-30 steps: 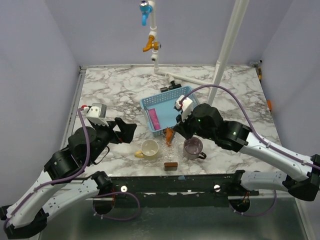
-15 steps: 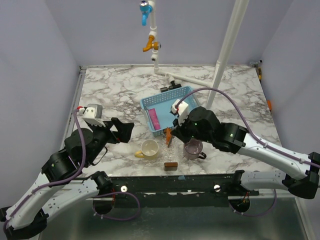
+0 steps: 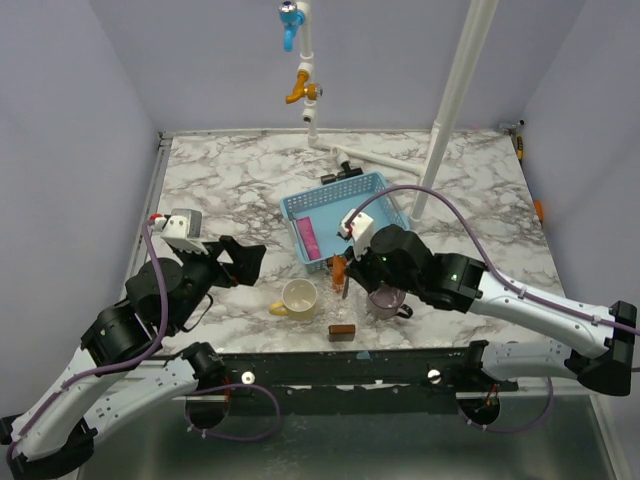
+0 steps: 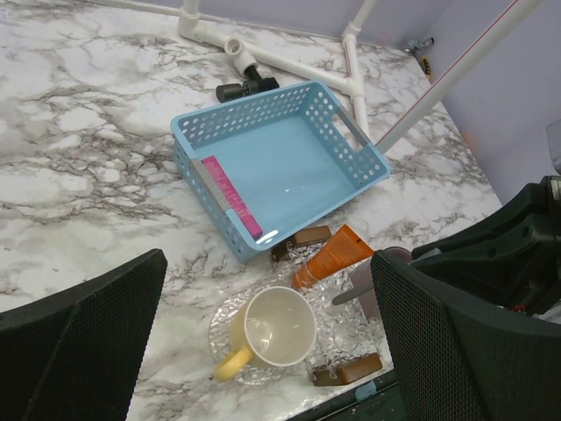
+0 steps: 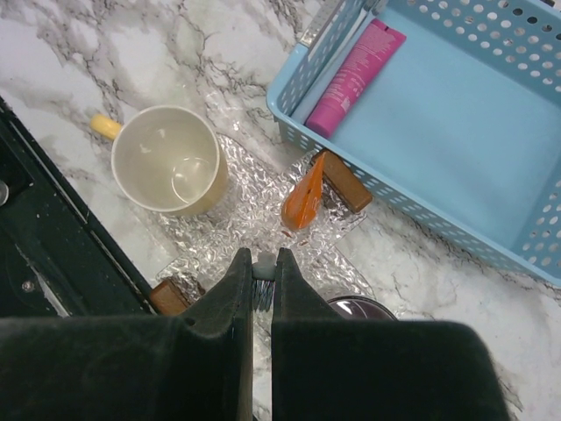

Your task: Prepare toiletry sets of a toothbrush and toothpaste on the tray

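The toothbrush [image 5: 264, 272] is pinched upright in my shut right gripper [image 5: 264, 259]; its pale head and bristles show between the fingertips. That gripper [image 3: 349, 284] hangs over the clear glass tray [image 3: 335, 308], between the two cups. From the left wrist view the toothbrush [image 4: 355, 293] shows as a grey stick over the tray [image 4: 346, 338]. The orange toothpaste [image 3: 340, 270] lies on the tray's far end, beside the basket. My left gripper [image 3: 245, 262] stands wide open and holds nothing, left of the tray and above the marble.
A cream cup [image 3: 299, 298] sits on the tray's left end and a purple cup [image 3: 386, 298] on its right. A blue basket [image 3: 345, 215] behind the tray holds a pink tube [image 3: 309, 238]. White pipes [image 3: 455, 90] stand at the back.
My right gripper has moved down with the toothbrush, ending over the tray. The left arm has drawn back slightly to the left, still open.
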Tool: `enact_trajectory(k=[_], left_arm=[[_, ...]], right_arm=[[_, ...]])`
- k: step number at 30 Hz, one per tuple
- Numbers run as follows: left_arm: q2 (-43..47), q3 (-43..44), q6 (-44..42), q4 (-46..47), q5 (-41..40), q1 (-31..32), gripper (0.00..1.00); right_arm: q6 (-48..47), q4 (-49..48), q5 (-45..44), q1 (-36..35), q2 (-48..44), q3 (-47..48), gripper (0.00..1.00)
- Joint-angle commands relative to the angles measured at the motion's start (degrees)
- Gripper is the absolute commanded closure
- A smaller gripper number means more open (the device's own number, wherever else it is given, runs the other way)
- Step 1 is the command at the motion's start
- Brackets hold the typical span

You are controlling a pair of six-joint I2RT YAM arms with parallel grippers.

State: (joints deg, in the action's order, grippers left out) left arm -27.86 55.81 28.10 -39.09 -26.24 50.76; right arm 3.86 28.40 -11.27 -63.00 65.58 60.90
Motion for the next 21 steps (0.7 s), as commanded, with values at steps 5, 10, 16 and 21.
enact_trajectory(k=[5, 10, 16, 21], left_arm=[[0.32, 0.07, -1.09, -0.04, -1.39, 0.30, 0.01], [0.34, 0.12, -1.11, -0.11, -1.36, 0.30, 0.01], [0.47, -0.22, -1.13, -0.11, -1.51, 0.30, 0.01], [0.85, -0.53, -0.94, -0.37, -1.44, 0.30, 0.01]], right_arm=[[0.56, -3.64, -1.91, -1.12, 1.01, -2.13, 1.00], [1.33, -5.31, -1.50, -1.17, 1.85, -3.24, 1.00], [1.43, -7.77, -1.83, -1.34, 2.89, -4.15, 1.00], [1.93, -8.53, -1.99, -1.53, 3.51, -4.65, 1.00]])
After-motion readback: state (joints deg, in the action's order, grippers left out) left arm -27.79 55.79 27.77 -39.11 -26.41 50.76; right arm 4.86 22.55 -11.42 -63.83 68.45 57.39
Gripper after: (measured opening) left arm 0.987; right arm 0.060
